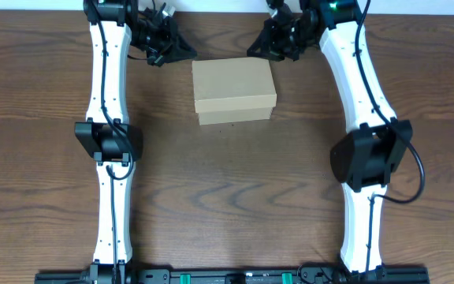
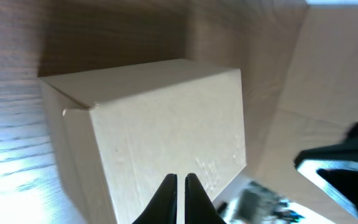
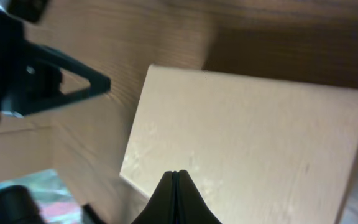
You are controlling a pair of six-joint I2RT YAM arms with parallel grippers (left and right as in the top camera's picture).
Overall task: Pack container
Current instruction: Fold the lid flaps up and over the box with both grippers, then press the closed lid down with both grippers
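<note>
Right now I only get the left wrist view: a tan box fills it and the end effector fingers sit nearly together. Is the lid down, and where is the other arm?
Observer: Overhead, the container has its lid down flat. It sits on the wooden table between the two arms.
Operator: And the right end effector?
Observer: In its own wrist view the right end effector is shut on nothing, pointing at the container's broad face.
Operator: How do both sit relative to the box?
Observer: Overhead, the left end effector is just off the far left corner and the right one is off the far right corner. I cannot tell whether either touches it.
</note>
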